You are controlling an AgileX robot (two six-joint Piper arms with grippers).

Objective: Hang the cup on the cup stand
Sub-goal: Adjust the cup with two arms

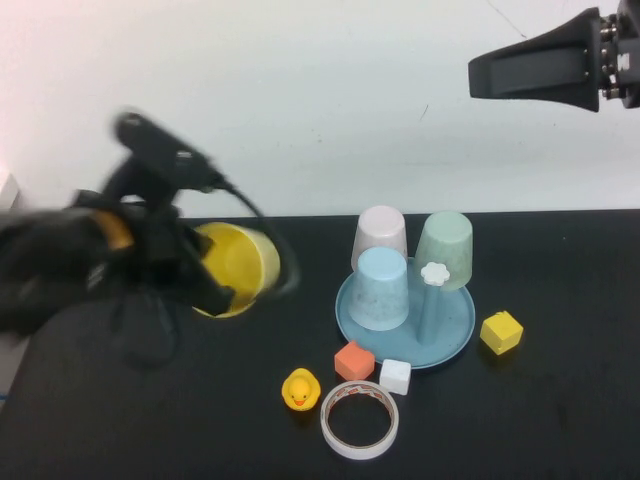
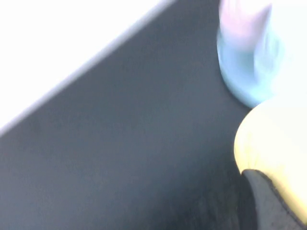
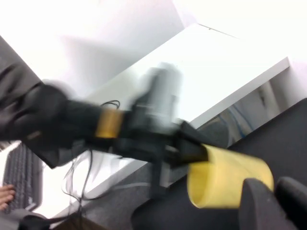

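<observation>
The left hand (image 1: 210, 290) is clamped on the rim of the plain yellow plastic tumbler (image 1: 237, 268), which it holds tipped on its side above the black worktop (image 1: 560, 400), mouth facing the camera in the high view. The tumbler is well to the robot's left of the round light-blue plastic cup stand (image 1: 455, 335) and does not touch it. In the right wrist view the same tumbler (image 3: 225, 177) shows side-on, with one dark finger (image 3: 192, 148) of the left hand against its rim.

On the cup stand three cups sit upside down: a pale pink cup (image 1: 380, 235) at the far side, a pale green cup (image 1: 446, 250) to its right, and a light blue cup (image 1: 382, 290) nearest the camera. A blue peg topped by a white flower-shaped cap (image 1: 434, 273) stands bare just beside the green cup.

Around the cup stand on the worktop: a yellow cube (image 1: 501, 332) just to its right, an orange cube (image 1: 354, 361) and a white cube (image 1: 395, 376) against its near edge, a yellow rubber duck (image 1: 300, 389) nearer the camera, and a roll of clear tape (image 1: 360, 419) beside the duck.

The right hand (image 1: 480, 75) hangs high over the far right, well apart from the cup stand, its fingers drawn close together and holding nothing.
</observation>
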